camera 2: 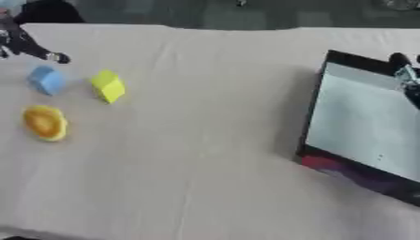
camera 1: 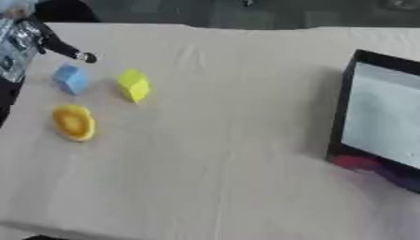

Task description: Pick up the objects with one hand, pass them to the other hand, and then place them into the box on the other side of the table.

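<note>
Three objects lie on the cloth at the table's left: a blue cube point(camera 1: 71, 78), a yellow cube point(camera 1: 133, 85) to its right, and an orange rounded object point(camera 1: 74, 123) in front of them. My left hand point(camera 1: 49, 41) comes in from the upper left corner, a straight finger ending just above and behind the blue cube, and it holds nothing. The black box point(camera 1: 341, 112) with a pale floor stands at the right. Only a dark part of my right hand point(camera 2: 408, 77) shows, at the view's right edge over the box.
A cream cloth point(camera 1: 221, 154) covers the table, wrinkled down its middle. Red and purple patches point(camera 1: 361, 165) show on the box's near wall. The table's far edge runs along the top, with dark floor beyond it.
</note>
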Motion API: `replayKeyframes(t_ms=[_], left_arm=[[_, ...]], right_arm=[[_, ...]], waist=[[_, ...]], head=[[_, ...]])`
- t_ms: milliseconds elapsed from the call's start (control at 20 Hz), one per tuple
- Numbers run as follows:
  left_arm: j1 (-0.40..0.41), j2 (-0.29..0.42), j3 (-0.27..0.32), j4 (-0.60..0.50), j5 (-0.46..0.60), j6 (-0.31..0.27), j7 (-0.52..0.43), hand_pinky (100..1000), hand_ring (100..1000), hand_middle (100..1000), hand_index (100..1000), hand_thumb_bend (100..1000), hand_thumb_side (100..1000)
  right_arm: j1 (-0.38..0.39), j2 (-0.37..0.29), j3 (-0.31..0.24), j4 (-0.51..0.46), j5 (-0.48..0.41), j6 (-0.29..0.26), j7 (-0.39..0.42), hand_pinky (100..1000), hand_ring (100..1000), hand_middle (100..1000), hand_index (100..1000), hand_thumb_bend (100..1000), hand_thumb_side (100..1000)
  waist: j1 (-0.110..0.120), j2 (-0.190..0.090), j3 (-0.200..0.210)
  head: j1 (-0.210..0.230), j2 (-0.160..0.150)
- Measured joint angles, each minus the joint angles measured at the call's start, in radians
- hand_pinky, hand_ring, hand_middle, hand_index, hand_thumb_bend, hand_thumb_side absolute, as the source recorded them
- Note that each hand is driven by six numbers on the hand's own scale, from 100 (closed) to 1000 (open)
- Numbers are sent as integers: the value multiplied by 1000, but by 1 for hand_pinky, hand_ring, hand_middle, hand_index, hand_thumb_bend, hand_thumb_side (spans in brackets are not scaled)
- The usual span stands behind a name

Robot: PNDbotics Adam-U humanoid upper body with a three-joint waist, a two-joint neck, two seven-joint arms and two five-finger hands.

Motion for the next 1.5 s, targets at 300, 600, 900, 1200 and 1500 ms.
replayKeyframes(t_ms=[300,600,900,1200,1500], left_arm=[[0,-8,25,37,-36,2,-6,904,864,803,835,601,174],[2,-8,49,53,-39,27,15,912,869,804,839,586,168],[9,-8,69,84,-38,54,38,915,874,803,815,576,208],[15,-18,80,108,-31,67,51,918,875,804,805,568,226],[20,-18,86,114,-25,71,55,920,877,805,797,560,220]], right_arm=[[0,0,0,0,0,1,1,940,1000,948,952,389,434],[0,0,0,0,8,4,4,940,1000,949,952,389,436],[0,1,0,0,8,4,4,940,1000,948,951,388,438],[0,2,0,0,9,4,4,941,1000,948,951,388,440],[1,10,0,0,9,4,4,941,1000,947,951,386,444]], waist=[[0,0,-1],[0,0,0],[0,1,-2],[0,1,-5],[0,1,-5]], head=[[0,-8],[2,-14],[10,-14],[15,-18],[21,-25]])
